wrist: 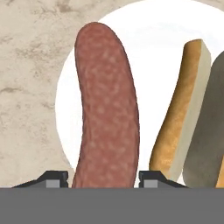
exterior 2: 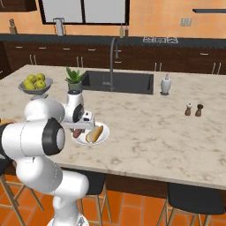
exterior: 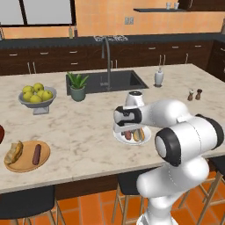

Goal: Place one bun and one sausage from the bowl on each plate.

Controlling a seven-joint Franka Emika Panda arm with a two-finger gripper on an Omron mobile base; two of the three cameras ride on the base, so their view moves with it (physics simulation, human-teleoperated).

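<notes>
Glossy white rounded arm (exterior: 184, 132), dark joint bands, grey cap

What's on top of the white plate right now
On the white plate lie a sausage, between the fingers, and a split bun beside it. The arm covers part of the plate from the base views.

A glossy white plate (wrist: 144, 35) on the marble counter holds a reddish-brown sausage (wrist: 107, 109) beside a golden split bun (wrist: 183, 113). Well apart, a tan wooden plate (exterior: 26, 165) holds another bun (exterior: 14, 152) and sausage (exterior: 37, 154).
</notes>
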